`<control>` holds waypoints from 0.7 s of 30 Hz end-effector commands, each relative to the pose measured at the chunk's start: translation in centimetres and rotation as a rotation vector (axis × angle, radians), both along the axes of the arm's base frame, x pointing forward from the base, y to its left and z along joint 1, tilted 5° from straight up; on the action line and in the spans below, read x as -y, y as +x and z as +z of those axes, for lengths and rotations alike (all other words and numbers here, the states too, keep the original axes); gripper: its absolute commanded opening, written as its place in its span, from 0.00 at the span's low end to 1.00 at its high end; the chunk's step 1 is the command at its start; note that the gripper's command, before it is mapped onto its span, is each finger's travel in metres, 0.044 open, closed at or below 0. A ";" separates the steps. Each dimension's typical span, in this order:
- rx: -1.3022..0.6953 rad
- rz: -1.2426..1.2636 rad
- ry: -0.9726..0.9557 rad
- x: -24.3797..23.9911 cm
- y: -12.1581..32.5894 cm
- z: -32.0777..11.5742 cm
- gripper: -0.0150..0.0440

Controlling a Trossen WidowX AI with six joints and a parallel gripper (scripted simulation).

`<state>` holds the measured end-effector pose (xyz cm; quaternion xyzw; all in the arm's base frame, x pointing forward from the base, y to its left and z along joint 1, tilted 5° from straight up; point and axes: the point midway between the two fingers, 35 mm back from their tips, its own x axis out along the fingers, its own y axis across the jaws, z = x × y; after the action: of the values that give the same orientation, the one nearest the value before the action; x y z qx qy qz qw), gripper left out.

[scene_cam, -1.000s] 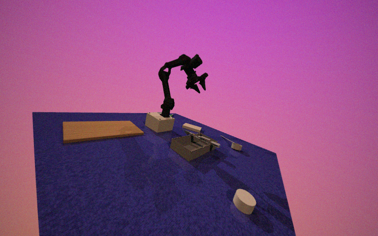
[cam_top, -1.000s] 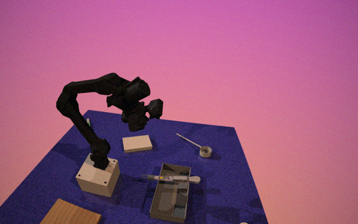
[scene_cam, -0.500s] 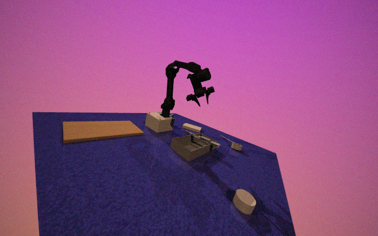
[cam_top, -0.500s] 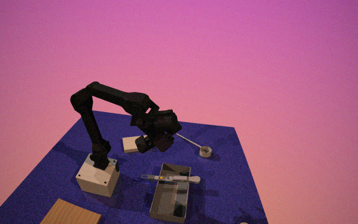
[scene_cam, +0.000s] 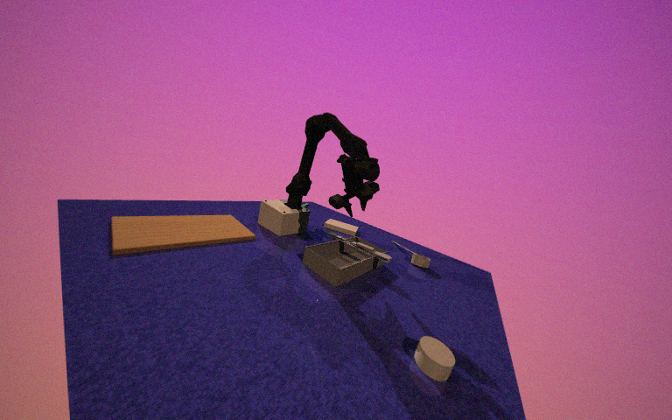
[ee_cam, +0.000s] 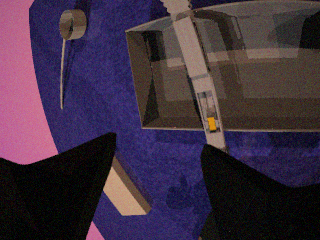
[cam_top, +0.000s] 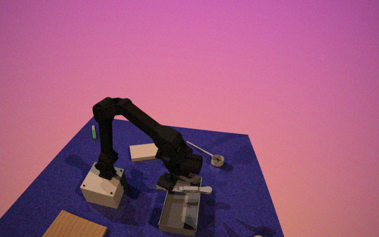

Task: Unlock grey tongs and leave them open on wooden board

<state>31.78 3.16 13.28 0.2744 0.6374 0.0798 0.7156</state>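
In the wrist view, the two dark fingers are filling the bottom corners, standing parted with nothing between them; the gripper [ee_cam: 156,210] is hanging released above the table [ee_cam: 100,80]. Straight ahead at twelve o'clock, the grey tongs [ee_cam: 194,60] are lying across the roasting tin [ee_cam: 267,70], touching both long rims, with the rounded tip overhanging the far rim and the hinge end overhanging the near one. Only this view is showing a small yellow-orange piece set in the tongs near the hinge. At ten o'clock a small measuring scoop [ee_cam: 72,24] with a thin handle is lying on the table, and at seven o'clock part of a pale block [ee_cam: 127,194] is showing between the fingers.

The top view is hiding the fingers behind the wrist, but it is showing the gripper [cam_top: 167,181] over the hinge end of the tongs [cam_top: 192,189], with the wooden board [cam_top: 75,225] cut off at the lower left, the arm's pale base [cam_top: 101,189] and a green stick [cam_top: 94,132] at nine o'clock.

The exterior view alone is showing height: the gripper [scene_cam: 353,204] is hovering well above the tin [scene_cam: 337,262] and apart from the tongs [scene_cam: 364,246]. It is also showing the whole board [scene_cam: 178,231] well apart from the tin, and a pale round puck [scene_cam: 434,358] at five o'clock.
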 end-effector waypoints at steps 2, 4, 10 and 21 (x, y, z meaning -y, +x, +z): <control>0.044 0.420 -0.059 2.1 0.8 -7.4 0.69; 0.050 0.458 -0.059 2.3 0.8 -8.0 0.69; 0.050 0.458 -0.059 2.3 0.8 -8.0 0.69; 0.055 0.456 -0.060 2.4 1.7 -7.9 0.69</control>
<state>33.27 0.80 5.78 0.1024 0.6616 0.2270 0.7073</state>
